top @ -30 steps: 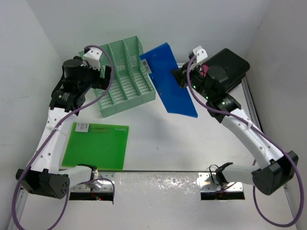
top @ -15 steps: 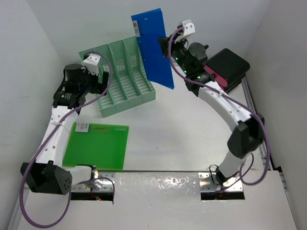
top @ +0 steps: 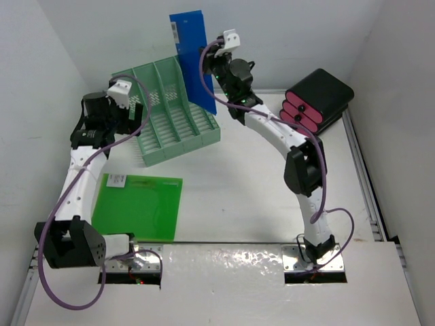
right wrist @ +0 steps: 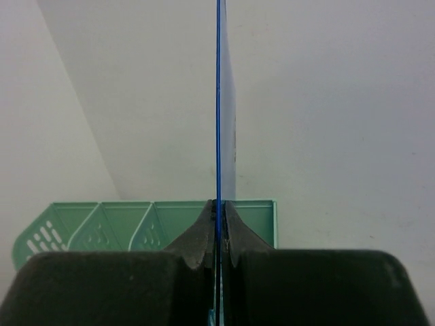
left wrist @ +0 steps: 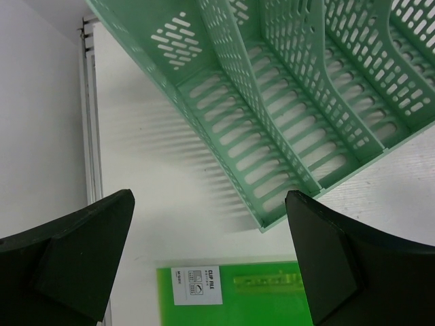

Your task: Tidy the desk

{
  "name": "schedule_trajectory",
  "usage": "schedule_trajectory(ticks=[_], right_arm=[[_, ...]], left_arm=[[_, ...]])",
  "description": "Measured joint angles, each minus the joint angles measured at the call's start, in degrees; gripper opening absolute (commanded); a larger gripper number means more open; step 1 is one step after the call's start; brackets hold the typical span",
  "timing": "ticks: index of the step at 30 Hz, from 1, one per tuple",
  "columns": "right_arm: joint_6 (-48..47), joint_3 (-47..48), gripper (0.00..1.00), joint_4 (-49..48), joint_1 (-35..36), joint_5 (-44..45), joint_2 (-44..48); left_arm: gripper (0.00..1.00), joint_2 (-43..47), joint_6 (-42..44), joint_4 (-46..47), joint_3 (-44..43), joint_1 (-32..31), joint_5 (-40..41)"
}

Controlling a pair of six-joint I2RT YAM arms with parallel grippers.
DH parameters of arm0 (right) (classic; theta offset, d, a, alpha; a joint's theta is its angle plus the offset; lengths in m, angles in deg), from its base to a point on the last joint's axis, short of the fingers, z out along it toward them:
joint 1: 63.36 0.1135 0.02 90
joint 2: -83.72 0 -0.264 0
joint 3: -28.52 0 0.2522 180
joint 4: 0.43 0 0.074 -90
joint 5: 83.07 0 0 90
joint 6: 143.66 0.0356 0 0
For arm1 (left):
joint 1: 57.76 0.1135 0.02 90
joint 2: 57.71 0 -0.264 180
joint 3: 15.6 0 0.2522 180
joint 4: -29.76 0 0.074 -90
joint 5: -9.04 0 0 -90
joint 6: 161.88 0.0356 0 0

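Now right fingers (right wrist: 197, 239) pinch blue folder (top: 189, 47) upright, seemingly above rack (top: 178, 129); left fingers (left wrist: 75, 252) wide.

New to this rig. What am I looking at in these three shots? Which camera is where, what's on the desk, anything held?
Two robot arms are bolted at the near edge of a white desk. The wide picture looks down from above and behind them. The other two come from a camera on each wrist, its own fingers in view. On the desk: a mint-green file rack, a flat green clip file and a black-and-pink drawer box. The right gripper is shut on a blue folder, held upright above the rack. The left gripper is open, holds nothing, and hangs beside the rack.
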Motion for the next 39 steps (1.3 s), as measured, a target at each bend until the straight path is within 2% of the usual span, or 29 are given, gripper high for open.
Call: schedule_trajectory(ticks=[7,12,18,23,30,39], right_arm=[[-7.3,-7.6,0.0,-15.0,3.0,3.4,-1.7],[-10.1,-8.2,0.0,-24.5,4.0,3.5,-5.5],[-14.3,-15.2,0.0,-37.6,4.2,2.3,-8.3],[-17.1,-19.2,0.0,-43.8,4.4,-0.4,-11.7],[-18.7,-19.0,0.0,-49.7,4.5,-2.9,-14.8],[-15.6,-17.5,0.0,-50.2,4.0,-2.9,-15.9]], left_arm=[[0.93,-3.1,0.2,1.0,-0.1,0.0,-2.7],[0.92,-5.6,-0.5,1.6,-0.9,0.0,-5.6],[0.92,-10.6,-0.5,2.8,-1.6,0.0,-6.4],[0.91,-14.4,-0.3,3.2,-1.8,0.0,-6.9],[0.91,-15.2,0.6,3.8,-2.0,0.0,-6.8],[0.88,-19.1,0.8,5.7,-2.1,0.0,-7.0]])
